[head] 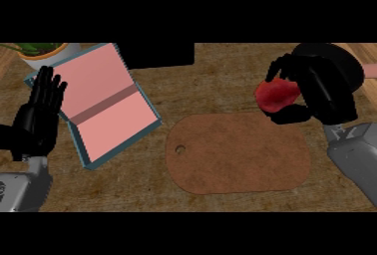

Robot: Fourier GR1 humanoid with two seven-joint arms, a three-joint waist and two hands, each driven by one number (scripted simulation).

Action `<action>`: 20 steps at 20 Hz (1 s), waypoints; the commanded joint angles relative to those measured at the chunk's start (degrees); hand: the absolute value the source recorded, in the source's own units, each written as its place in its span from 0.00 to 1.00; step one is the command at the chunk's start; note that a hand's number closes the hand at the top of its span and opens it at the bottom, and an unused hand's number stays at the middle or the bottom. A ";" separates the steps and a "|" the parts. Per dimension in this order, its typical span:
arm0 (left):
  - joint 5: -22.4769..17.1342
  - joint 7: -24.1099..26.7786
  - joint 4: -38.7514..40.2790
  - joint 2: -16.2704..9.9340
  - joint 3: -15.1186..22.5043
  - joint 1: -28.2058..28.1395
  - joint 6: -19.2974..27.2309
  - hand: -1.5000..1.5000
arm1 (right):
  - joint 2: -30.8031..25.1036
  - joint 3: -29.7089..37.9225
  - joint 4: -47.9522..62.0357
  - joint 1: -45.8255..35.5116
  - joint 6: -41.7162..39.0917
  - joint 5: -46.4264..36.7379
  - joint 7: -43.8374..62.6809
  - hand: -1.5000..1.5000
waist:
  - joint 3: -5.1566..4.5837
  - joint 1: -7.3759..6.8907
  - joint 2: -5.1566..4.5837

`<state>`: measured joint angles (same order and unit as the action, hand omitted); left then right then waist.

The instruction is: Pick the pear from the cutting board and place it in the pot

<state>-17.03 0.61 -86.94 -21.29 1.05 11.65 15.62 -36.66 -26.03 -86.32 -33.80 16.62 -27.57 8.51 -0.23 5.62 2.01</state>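
Note:
My right hand (324, 92) is curled round a red pear (276, 95), holding it in the air above the far right corner of the brown cutting board (236, 154). Right behind the hand sits the dark pot (352, 69), mostly hidden by the hand and wrist. The board's top is bare, with a small hole near its left edge. My left hand (37, 119) rests open at the left edge, fingers pointing up.
An open pink book with a teal cover (103, 104) lies left of the board. A white plant pot (44, 52) stands at the far left corner. A black box (157, 54) sits at the back centre.

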 commanded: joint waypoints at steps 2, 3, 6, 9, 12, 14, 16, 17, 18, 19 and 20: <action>-1.18 0.02 -0.38 -0.53 -0.70 0.74 -2.28 0.50 | -6.24 8.95 -11.29 2.83 0.78 -0.65 13.76 1.00 | 0.14 -2.36 -1.07; 0.07 -1.05 -1.26 0.29 0.49 1.77 -0.85 0.50 | -8.27 11.96 -12.09 5.25 1.45 0.80 12.09 1.00 | 0.22 -2.77 -1.30; 0.65 3.00 0.66 1.92 0.75 -0.28 -2.14 0.50 | -14.35 17.37 -16.64 9.06 -3.40 2.78 15.18 1.00 | 0.19 -3.56 -1.57; 1.06 2.38 0.77 2.41 1.32 1.27 -3.39 0.50 | -15.18 21.59 -9.79 9.97 -6.15 4.20 11.38 1.00 | 0.22 -4.98 -1.93; -0.16 -1.12 -1.39 0.86 -0.13 2.19 -4.30 0.50 | -17.99 27.10 -1.65 9.15 -9.84 8.24 4.31 1.00 | 0.24 -5.58 -2.03; 2.68 -2.50 -2.61 2.58 1.76 3.98 -1.15 0.50 | -16.65 28.66 6.49 9.24 -8.30 7.87 -2.47 1.00 | 0.28 -5.89 -2.16; 0.98 -0.46 -0.38 1.96 0.08 2.90 -4.28 0.50 | -17.19 32.06 12.39 8.13 -9.10 10.17 -8.48 1.00 | 0.26 -6.12 -2.26; 2.38 -2.85 -1.06 3.06 0.84 5.48 -2.49 0.50 | -14.63 30.72 13.41 7.60 -7.46 6.75 -7.91 1.00 | 0.25 -6.02 -2.17; 1.83 0.14 1.92 4.13 0.71 4.39 -3.62 0.50 | -15.61 33.17 16.16 9.43 -6.92 8.67 -13.43 1.00 | 0.26 -5.82 -2.25; 1.84 4.18 2.18 4.66 0.53 2.07 -4.90 0.50 | -15.44 31.82 21.46 2.68 -8.81 7.82 -12.76 1.00 | 0.24 -6.79 -2.42; -0.30 -1.99 -2.16 1.97 -0.78 2.99 -5.66 0.50 | -16.87 33.63 25.62 3.69 -9.03 8.22 -17.27 1.00 | 0.29 -6.96 -2.34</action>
<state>-15.85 -0.08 -87.45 -18.51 1.44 15.08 11.89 -52.65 4.54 -72.52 -26.92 8.63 -19.73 -0.21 0.03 -0.46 -0.20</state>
